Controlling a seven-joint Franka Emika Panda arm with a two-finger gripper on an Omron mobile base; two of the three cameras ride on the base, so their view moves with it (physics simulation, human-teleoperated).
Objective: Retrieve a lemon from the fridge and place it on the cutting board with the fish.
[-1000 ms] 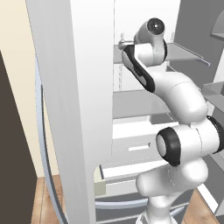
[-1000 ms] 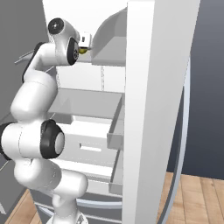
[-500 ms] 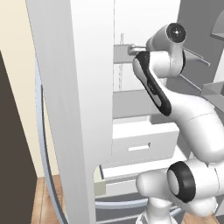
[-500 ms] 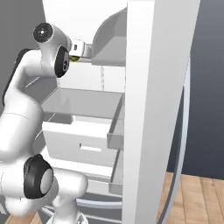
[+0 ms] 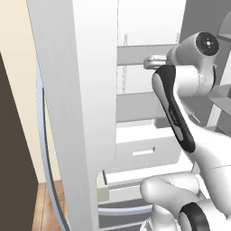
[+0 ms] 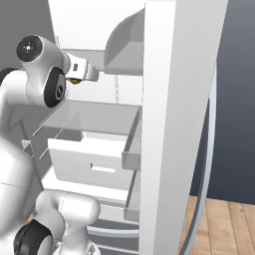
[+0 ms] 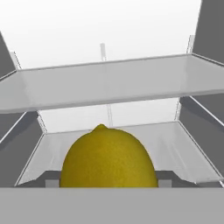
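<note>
Pulling back from the fridge (image 6: 174, 99) shelves over the last second, the gripper (image 6: 75, 79) stays clamped on the lemon (image 7: 108, 158); retrieval looks done, board next

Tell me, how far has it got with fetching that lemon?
Done: the fridge stands open and the gripper is closed on the lemon. In hand: the lemon sits between the fingers, in front of the shelves. Left: carrying it to the cutting board with the fish.

Lemon (image 7: 108, 157) between the tool (image 6: 74, 79) tips, in front of the fridge (image 6: 169, 124) shelves; shelf (image 7: 109, 81) above and behind it
</note>
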